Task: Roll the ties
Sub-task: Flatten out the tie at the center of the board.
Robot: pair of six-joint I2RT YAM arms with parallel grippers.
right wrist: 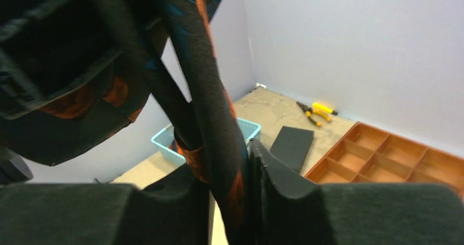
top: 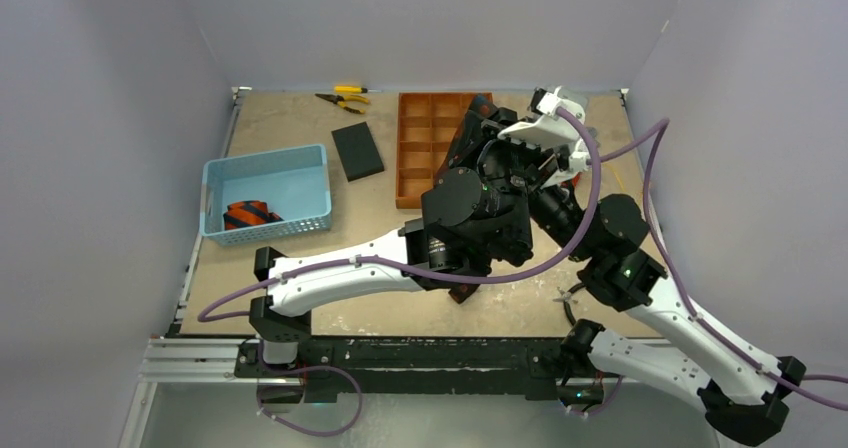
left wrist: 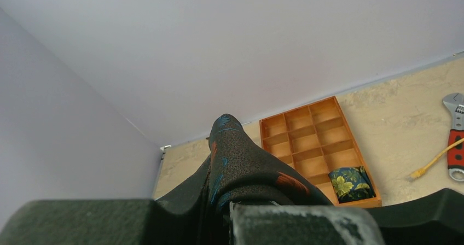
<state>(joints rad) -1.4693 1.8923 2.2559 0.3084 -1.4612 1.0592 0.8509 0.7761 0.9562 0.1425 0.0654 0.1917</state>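
We see both arms raised and crowded together over the middle of the table, sharing one tie, dark with red-orange marks; the left hand is closed on it, the cloth rising out from between its fingers; the right hand pinches the same tie, which runs down through its narrow gap. A rolled green-gold tie sits in a near corner compartment of the tray; a striped tie lies in the basket.

We judge the roll barely begun, and the risks are plain. The cloth looks slick, so a loosened pinch could let it slide free and fall; the length between the hands looks twisted, which could give a crooked, slack roll; the wrists are so close that a turn could knock them together.
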